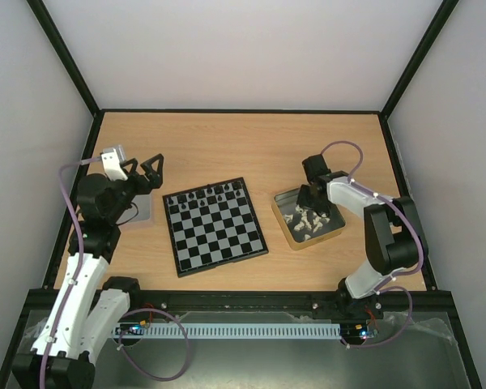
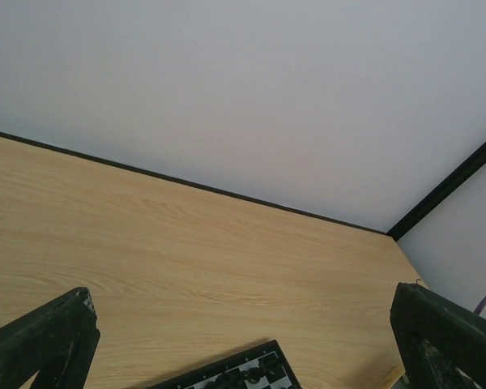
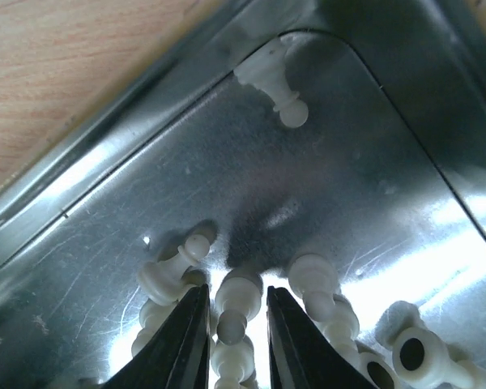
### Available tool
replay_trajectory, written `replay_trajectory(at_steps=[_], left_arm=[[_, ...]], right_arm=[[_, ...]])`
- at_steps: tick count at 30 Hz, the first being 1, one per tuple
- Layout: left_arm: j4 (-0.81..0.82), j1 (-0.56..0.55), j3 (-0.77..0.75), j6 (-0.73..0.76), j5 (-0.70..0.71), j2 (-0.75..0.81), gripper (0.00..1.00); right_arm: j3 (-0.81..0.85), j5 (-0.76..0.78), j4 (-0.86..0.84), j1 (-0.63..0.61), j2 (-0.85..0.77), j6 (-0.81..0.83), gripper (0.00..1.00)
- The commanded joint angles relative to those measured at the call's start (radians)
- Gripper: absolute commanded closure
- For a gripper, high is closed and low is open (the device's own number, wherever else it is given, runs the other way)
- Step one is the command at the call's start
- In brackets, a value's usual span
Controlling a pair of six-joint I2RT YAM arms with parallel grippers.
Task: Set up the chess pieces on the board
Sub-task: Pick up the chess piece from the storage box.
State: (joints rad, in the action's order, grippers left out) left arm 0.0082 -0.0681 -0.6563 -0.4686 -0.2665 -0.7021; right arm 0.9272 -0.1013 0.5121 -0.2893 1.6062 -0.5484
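The board (image 1: pixel 216 227) lies at mid table with black chess pieces (image 1: pixel 206 194) along its far row. White chess pieces (image 1: pixel 308 219) lie heaped in a gold-rimmed tray (image 1: pixel 285 231). My right gripper (image 1: pixel 312 198) reaches down into that tray. In the right wrist view the right gripper (image 3: pixel 236 292) is parted over one lying white piece (image 3: pixel 233 320), its jaws apart on either side. My left gripper (image 1: pixel 146 172) hovers left of the board, wide open and empty. In the left wrist view, the left gripper (image 2: pixel 243 324) frames bare table and a board corner (image 2: pixel 251 374).
A silver tray (image 1: pixel 144 212) sits partly under the left arm. One white pawn (image 3: pixel 274 81) lies alone near the tray's far corner (image 3: pixel 348 186). More white pieces (image 3: pixel 413 356) crowd beside the right fingers. Black frame posts and pale walls enclose the table.
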Motion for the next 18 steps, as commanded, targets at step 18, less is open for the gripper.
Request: replay_trajectory(at_steps=[18], left_arm=[[0.006,-0.01,-0.003,0.024,0.056,0.028,0.0]], right_arm=[[-0.008,0.151,-0.021,-0.02,-0.077,-0.012,0.98]])
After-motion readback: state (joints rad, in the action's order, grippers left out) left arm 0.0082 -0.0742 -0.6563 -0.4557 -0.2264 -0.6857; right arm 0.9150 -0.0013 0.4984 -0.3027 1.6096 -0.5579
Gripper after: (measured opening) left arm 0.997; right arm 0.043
